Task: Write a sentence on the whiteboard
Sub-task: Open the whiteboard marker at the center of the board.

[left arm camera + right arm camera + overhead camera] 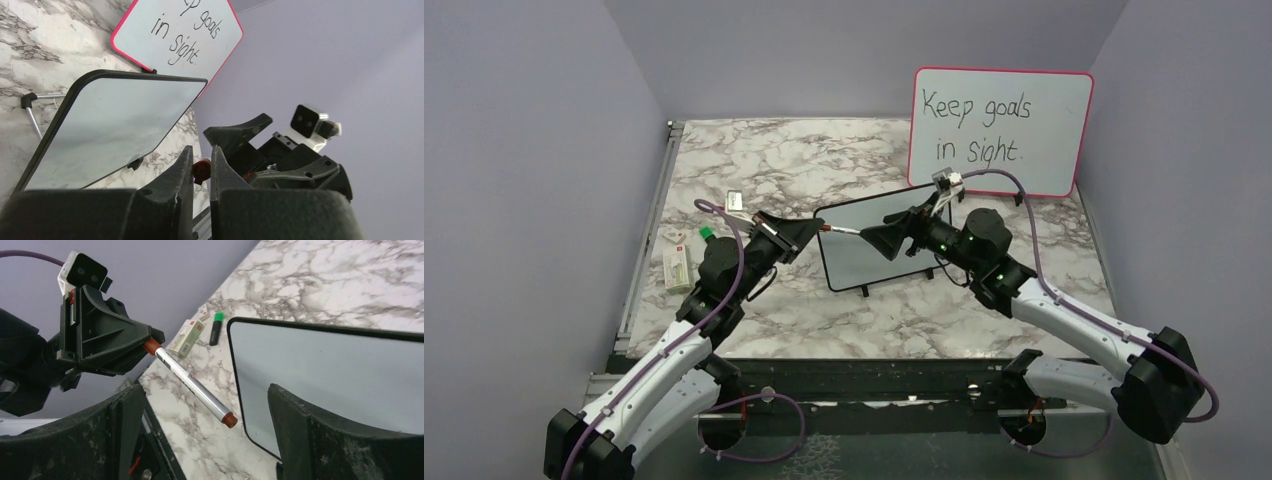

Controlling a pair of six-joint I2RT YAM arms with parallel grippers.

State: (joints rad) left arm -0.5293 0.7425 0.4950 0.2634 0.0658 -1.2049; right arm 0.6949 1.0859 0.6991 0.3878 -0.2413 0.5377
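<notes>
The whiteboard [856, 262], black-framed, stands tilted mid-table, and its white face [325, 375] is blank; no sentence shows on it. A silver marker [839, 230] with reddish-brown ends is held level in the air in front of the board. My left gripper [799, 232] is shut on its left end, seen as a red tip [202, 170] between the jaws. The marker's free end [229, 419] points into my right gripper [206, 392]. That gripper stands wide open around the end without touching it.
A larger pink-framed board [999, 130] reading "Keep goals in sight" leans at the back right. At the left table edge lie a green-capped pen [707, 233], a white box [676, 268] and small packets [734, 201]. Purple walls enclose the table.
</notes>
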